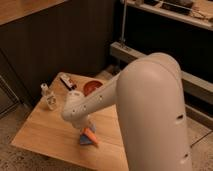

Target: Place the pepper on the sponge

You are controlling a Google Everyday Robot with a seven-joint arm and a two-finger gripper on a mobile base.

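The pepper (89, 134) appears to lie across the blue sponge (83, 142) on the wooden surface (45, 135), as the task wants, with the tool (85, 125) right above it under the arm (97, 101); I cannot tell whether it is spread or pinching the pepper, so at most letting go remains

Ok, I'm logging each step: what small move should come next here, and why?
Probably ease the hand straight up, checking that the pepper stays behind. The pepper appears to lie on the sponge near the front edge of the table, and the hand sits just above it, mostly hidden by the arm.
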